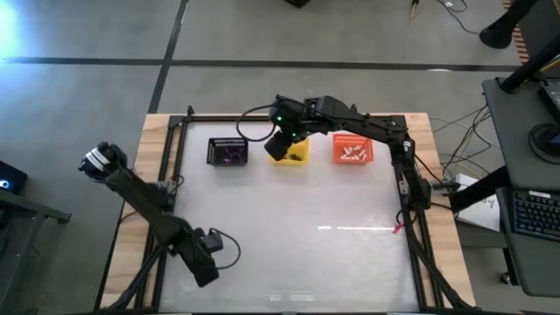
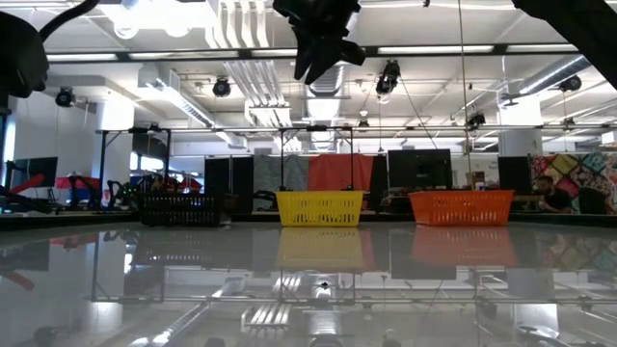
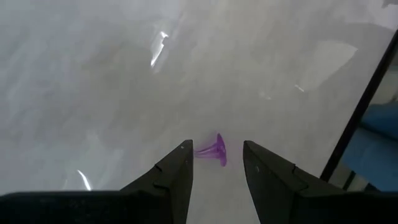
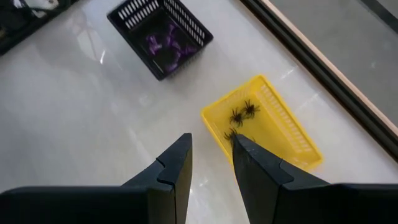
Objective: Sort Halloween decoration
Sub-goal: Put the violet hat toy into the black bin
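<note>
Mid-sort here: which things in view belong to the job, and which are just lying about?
Job:
purple trinket between the open left gripper fingers
black spiders in yellow basket
purple trinkets in black basket
orange basket
right gripper, open

Lying about:
keyboard

Both arms are dark, near black, built of slim jointed links. The right hand (image 4: 209, 165) has two matte black, wedge-shaped fingers (image 4: 168, 180) with angular facets; the left hand (image 3: 216, 173) looks alike. A black cable loops beside each wrist.
</note>
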Controlling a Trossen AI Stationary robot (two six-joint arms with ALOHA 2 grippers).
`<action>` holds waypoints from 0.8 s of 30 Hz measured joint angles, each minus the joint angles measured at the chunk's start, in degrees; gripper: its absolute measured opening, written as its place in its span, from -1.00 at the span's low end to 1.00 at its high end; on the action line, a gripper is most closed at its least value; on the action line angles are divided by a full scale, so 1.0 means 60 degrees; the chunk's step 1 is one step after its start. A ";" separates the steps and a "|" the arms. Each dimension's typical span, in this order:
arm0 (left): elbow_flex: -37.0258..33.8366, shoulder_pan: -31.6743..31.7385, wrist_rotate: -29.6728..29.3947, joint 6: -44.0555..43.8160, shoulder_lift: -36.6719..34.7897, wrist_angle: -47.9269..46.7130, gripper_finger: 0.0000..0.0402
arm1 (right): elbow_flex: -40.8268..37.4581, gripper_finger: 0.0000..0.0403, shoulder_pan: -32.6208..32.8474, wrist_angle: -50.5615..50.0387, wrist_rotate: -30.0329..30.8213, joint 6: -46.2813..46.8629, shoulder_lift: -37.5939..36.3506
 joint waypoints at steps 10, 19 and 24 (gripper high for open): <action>0.0397 -0.0134 0.0315 0.0000 0.0995 -0.0005 -0.39 | -0.0003 -0.47 0.0066 -0.0360 -0.0292 0.0000 0.0000; 0.0405 -0.0145 0.0619 -0.0003 0.1403 0.0605 -0.39 | -0.0003 -0.47 0.0142 -0.0418 -0.0565 0.0000 0.0000; 0.0442 -0.0134 0.0656 0.0000 0.1722 0.0539 -0.39 | -0.0003 -0.47 0.0142 -0.0418 -0.0563 0.0000 0.0000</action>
